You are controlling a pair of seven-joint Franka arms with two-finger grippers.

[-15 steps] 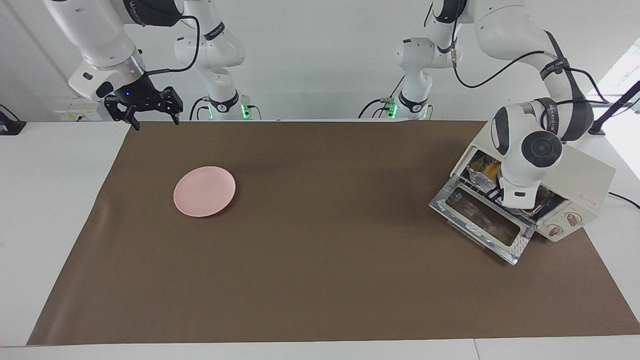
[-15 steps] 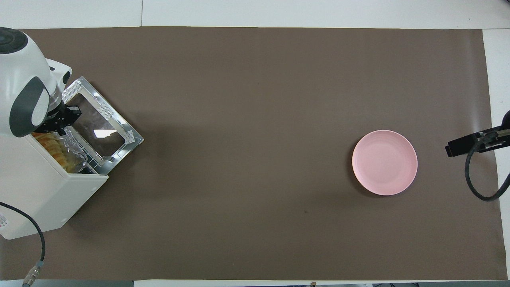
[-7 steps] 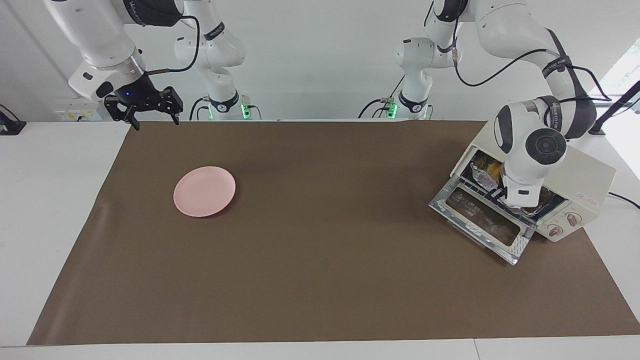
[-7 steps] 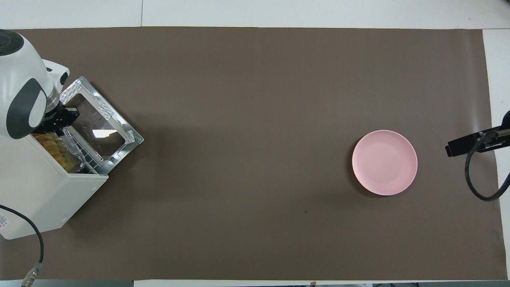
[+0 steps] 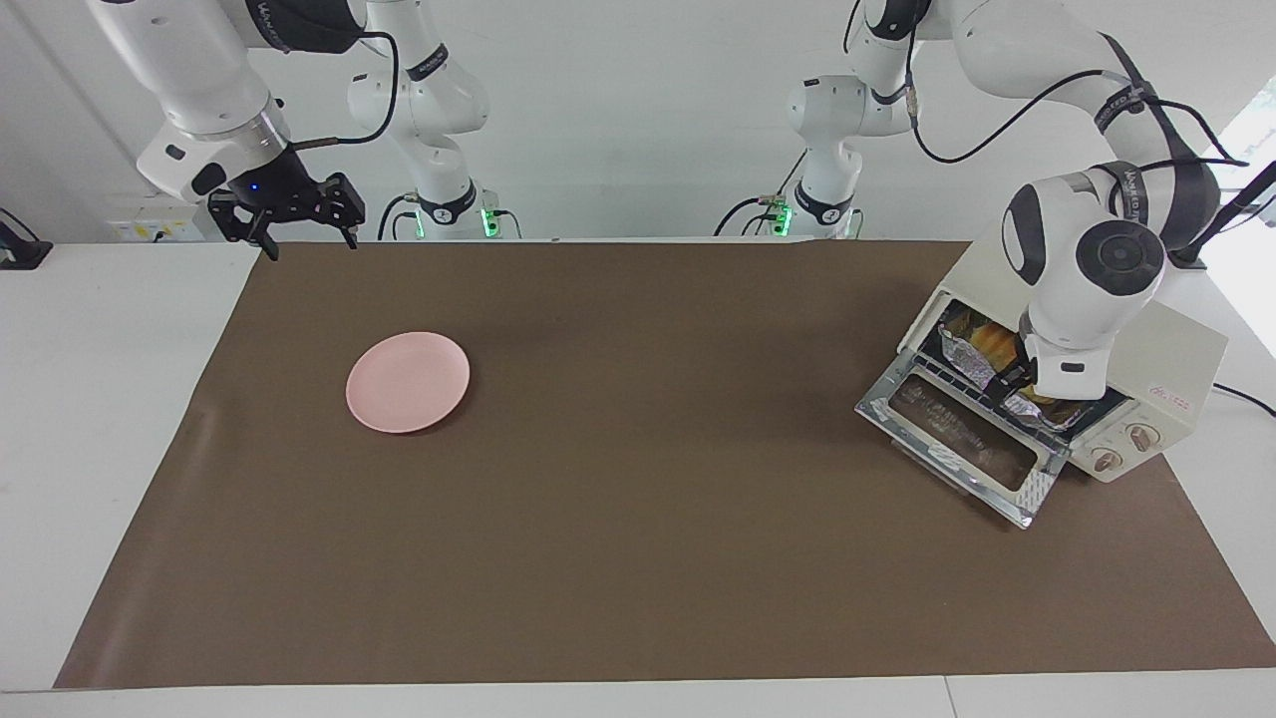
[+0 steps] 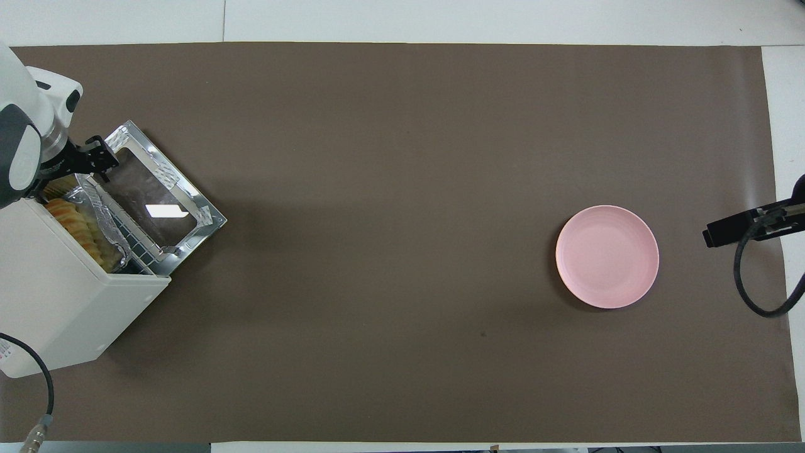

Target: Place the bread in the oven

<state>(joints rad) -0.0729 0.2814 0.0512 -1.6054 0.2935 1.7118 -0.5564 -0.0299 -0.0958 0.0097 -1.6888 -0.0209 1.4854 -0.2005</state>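
Bread (image 6: 74,221) is in! It lies on the crinkled foil tray (image 6: 104,220), on the wire rack (image 6: 139,249) inside the oven (image 5: 1166,369), which sits at the left arm's end of the bench (image 5: 638,499). The glass door (image 5: 962,441) hangs dropped open in front of it.

And the big change: a moment ago the left end effector (image 6: 94,165) was low at the oven's mouth, right at the foil tray. Now it has come up and drawn off toward the corner of the door, and the tray sits alone on the rack. From above, its dark fingers look parted, with nothing between them, though they show only slantwise. So I read that as a release: the load has been let go.

What does that mean for the job? I'd say the main step is done, bread and tray both resting inside. The tray's front edge sits close to the opening, though, so it may want a nudge deeper. The door is not yet shut, if closing it is part of the plan. The left arm needs to clear the door's edge as it backs away; a snag there could jog the rack.

Over at the other end, the right end effector (image 5: 307,221) waits in the air over the bench's edge, fingers spread and empty. The pink plate (image 5: 408,382) sits bare on the brown mat (image 5: 638,558), well apart from everything else.
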